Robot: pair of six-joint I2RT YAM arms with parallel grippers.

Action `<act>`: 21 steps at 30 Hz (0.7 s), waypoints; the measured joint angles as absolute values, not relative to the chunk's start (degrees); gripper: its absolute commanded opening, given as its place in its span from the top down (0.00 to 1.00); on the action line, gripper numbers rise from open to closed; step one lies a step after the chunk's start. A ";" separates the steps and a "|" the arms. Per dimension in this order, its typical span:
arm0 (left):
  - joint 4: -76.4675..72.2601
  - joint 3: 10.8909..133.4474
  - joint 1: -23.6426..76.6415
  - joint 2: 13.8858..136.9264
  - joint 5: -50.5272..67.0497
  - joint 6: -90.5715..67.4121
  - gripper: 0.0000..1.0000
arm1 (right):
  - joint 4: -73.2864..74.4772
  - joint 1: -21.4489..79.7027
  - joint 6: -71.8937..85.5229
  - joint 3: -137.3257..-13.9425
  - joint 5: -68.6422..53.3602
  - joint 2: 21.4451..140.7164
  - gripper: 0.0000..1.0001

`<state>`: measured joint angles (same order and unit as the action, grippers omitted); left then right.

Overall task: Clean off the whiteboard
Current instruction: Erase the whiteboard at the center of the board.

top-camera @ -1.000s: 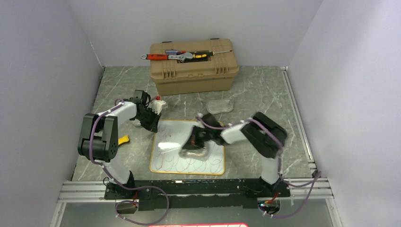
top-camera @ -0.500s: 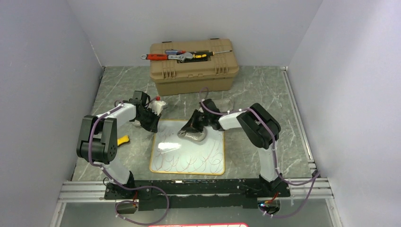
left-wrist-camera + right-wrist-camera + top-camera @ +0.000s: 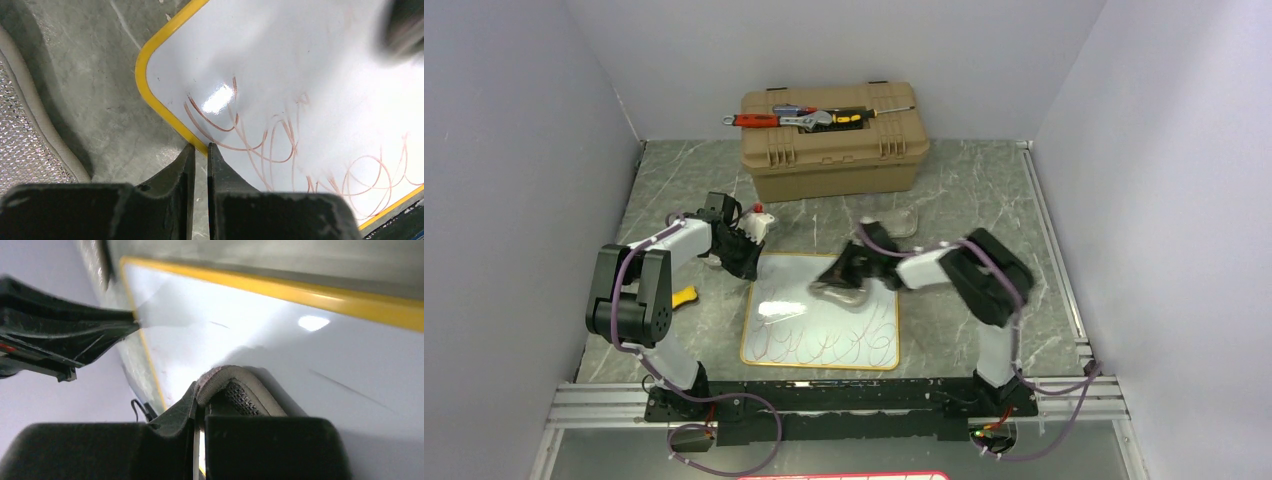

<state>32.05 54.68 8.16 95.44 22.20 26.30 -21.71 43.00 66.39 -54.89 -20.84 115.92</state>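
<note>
- The whiteboard [image 3: 804, 318] lies flat on the surface [image 3: 984, 200], close to the near edge and left of its middle.
- The left gripper [image 3: 746, 258] sits at the board's far-left corner. Its fingers [image 3: 187, 165] are drawn almost together, with only a slit between them, and their tips are at the yellow rim [image 3: 165, 112]. It looks as if they are steadying the board, but I cannot tell whether they actually pinch it.
- The right gripper [image 3: 849, 275] is over the far half of the board, its fingers clenched on a grey wiping pad [image 3: 235, 390] that rests on the white face.
- Progress: the far half looks largely wiped, apart from faint marks near the left rim.
- Left to do: a band of looping scribbles [image 3: 824, 345] runs along the near edge from the near-left to the near-right corner. My judgement is that the job is roughly half done.
</note>
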 measured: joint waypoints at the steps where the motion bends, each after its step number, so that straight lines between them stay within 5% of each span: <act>1: 32.03 54.65 8.16 95.39 22.20 26.33 0.92 | -21.56 40.62 66.43 -50.48 -20.82 112.44 1.00; 7: 31.90 54.57 8.16 95.35 22.20 26.33 0.92 | -18.85 28.34 66.48 -33.93 -16.62 97.43 1.00; 16: 31.99 54.63 8.12 95.35 22.20 26.28 0.92 | -13.54 43.88 64.31 -71.88 -15.84 124.33 1.00; 21: 31.99 54.63 8.12 95.35 22.20 26.30 0.92 | -17.08 43.29 65.12 -63.55 -15.88 119.96 1.00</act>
<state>31.99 54.63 8.12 95.35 22.20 26.30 -17.08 43.29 65.12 -63.55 -15.88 119.96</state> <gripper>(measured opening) 0.152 0.044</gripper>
